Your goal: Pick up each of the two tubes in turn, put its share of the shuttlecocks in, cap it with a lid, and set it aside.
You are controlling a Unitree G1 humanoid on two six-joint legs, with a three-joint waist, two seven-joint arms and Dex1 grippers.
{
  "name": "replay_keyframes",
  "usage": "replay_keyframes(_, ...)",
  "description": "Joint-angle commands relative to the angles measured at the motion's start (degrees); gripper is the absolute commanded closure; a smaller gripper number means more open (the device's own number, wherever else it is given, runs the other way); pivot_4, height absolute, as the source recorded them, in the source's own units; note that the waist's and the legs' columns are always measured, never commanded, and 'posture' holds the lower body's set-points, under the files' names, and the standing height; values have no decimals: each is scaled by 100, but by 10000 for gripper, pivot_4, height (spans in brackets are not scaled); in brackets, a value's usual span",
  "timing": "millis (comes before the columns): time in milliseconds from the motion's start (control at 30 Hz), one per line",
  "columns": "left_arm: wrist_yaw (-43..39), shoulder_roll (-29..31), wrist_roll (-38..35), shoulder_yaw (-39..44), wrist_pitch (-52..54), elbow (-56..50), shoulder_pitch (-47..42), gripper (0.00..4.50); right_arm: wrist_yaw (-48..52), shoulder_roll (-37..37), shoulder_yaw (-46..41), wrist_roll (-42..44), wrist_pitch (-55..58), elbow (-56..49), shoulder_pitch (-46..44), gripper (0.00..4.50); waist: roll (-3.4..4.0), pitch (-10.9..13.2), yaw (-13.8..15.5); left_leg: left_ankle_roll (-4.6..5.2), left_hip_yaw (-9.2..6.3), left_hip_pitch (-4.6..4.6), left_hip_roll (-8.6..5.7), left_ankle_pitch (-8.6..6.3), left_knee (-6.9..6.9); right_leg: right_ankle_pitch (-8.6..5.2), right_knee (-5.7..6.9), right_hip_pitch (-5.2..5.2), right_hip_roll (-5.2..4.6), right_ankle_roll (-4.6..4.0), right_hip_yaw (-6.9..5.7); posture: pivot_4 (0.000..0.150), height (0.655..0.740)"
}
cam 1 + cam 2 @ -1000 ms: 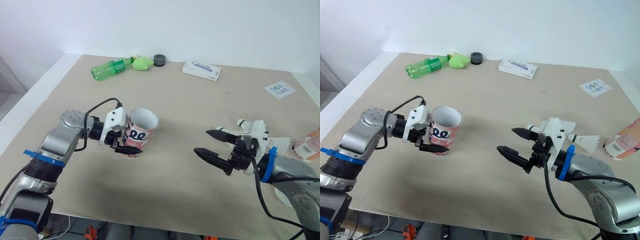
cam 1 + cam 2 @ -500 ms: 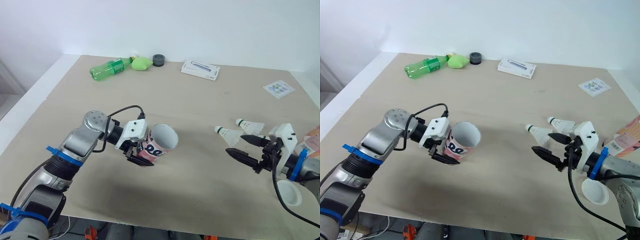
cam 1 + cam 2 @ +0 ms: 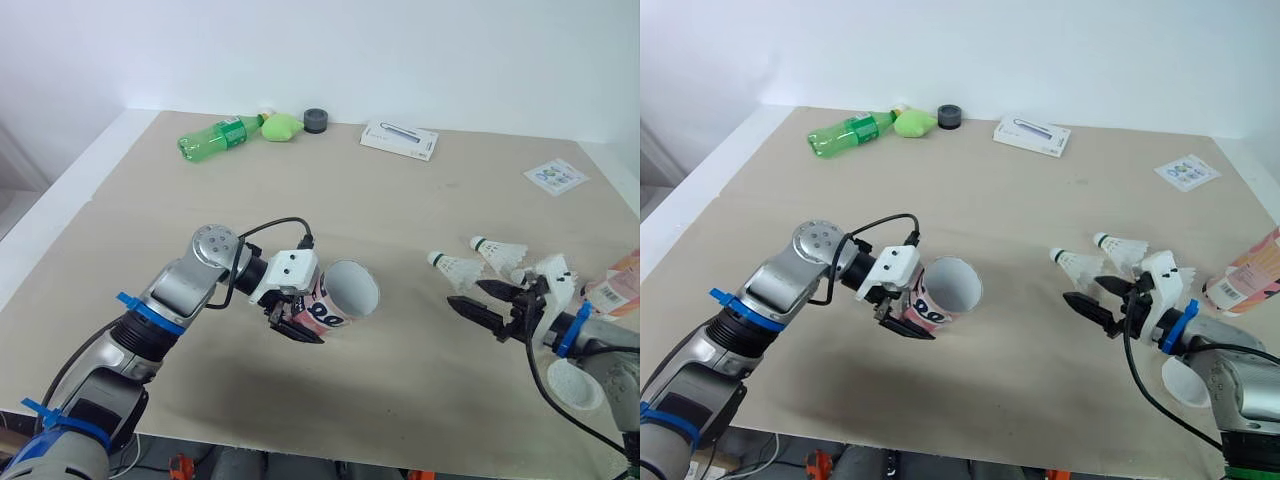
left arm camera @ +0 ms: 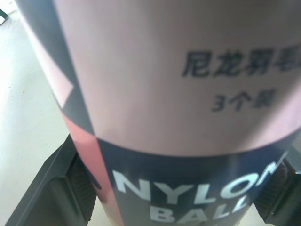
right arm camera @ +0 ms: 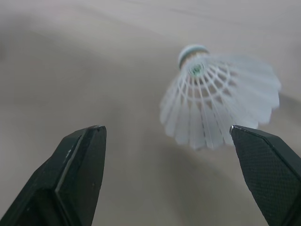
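Tube [image 3: 335, 305]: pink body, navy panels, white lettering, white inside. Shuttlecocks [image 3: 457, 268]: white skirts, white cork, green band. Lid [image 3: 572, 385] white. Right pincer [image 3: 465, 295] black, white housing. Table [image 3: 400, 210] plain beige. Bottle [image 3: 215, 137] green; lump [image 3: 285, 126] beside it lime; roll [image 3: 318, 120] dark grey; box [image 3: 399, 140] white; sheet [image 3: 556, 177] white with blue-green print.
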Motion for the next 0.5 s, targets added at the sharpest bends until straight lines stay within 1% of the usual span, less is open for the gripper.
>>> replay_keyframes(33,-7,-30,36,5,38,-13,-192,6822,-25,79,1,-25,-80,43,-277,0,1,0,-3,1,0,0,0,1,1,1,0,0,0,2,0,1500,7294)
replay_keyframes(300,36,-173,122,-22,102,101,-333,6822,19,305,236,-198,-181,334,-692,0,2,1,-22,4,0,-1,0,3,0,3,0,0,1,1,0,1500,7294)
replay_keyframes(333,37,-179,130,-20,103,104,-331,7696,6,324,270,-249,-221,407,-744,4984,1,1,-28,4,0,-1,-2,3,-1,4,0,0,0,0,0,1500,7294)
replay_keyframes(367,36,-180,131,-19,129,83,-324,7696,-37,349,298,-305,-249,535,-823,6120,1,1,-30,4,0,-2,-2,3,-1,5,0,0,0,-1,0,1500,7294)
replay_keyframes(467,7,-162,117,-13,199,37,-317,7696,-64,431,298,-372,-361,754,-979,17208,2,1,-34,4,0,-1,-2,3,0,6,1,-1,0,-3,1,1500,7294)
replay_keyframes(500,-10,-151,111,-12,218,26,-317,7696,-39,464,292,-374,-431,798,-1018,23047,2,1,-34,5,0,0,-1,3,0,6,2,0,1,-3,1,1500,7294)
